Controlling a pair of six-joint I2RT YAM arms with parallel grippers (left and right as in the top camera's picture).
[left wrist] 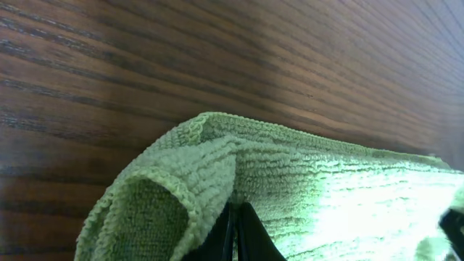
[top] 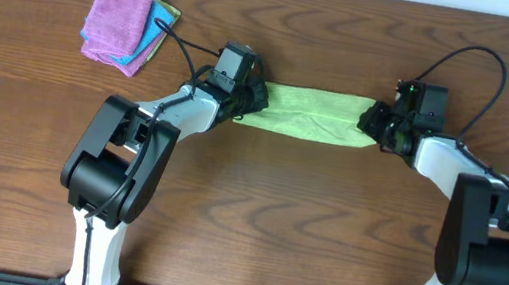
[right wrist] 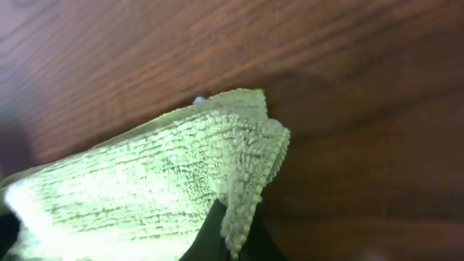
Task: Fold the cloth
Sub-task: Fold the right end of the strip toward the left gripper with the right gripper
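A light green cloth (top: pixel 311 116) lies as a long narrow strip across the back middle of the wooden table, stretched between my two grippers. My left gripper (top: pixel 246 101) is shut on the cloth's left end; in the left wrist view the cloth (left wrist: pixel 290 181) curls over the pinched black fingertips (left wrist: pixel 235 232). My right gripper (top: pixel 376 121) is shut on the cloth's right end; in the right wrist view a cloth (right wrist: pixel 145 188) corner hangs between the black fingertips (right wrist: pixel 233 232).
A stack of folded cloths, pink (top: pixel 118 14) on top of blue (top: pixel 155 32) and a yellowish one, lies at the back left of the table (top: pixel 302 231). Black cables run from both wrists.
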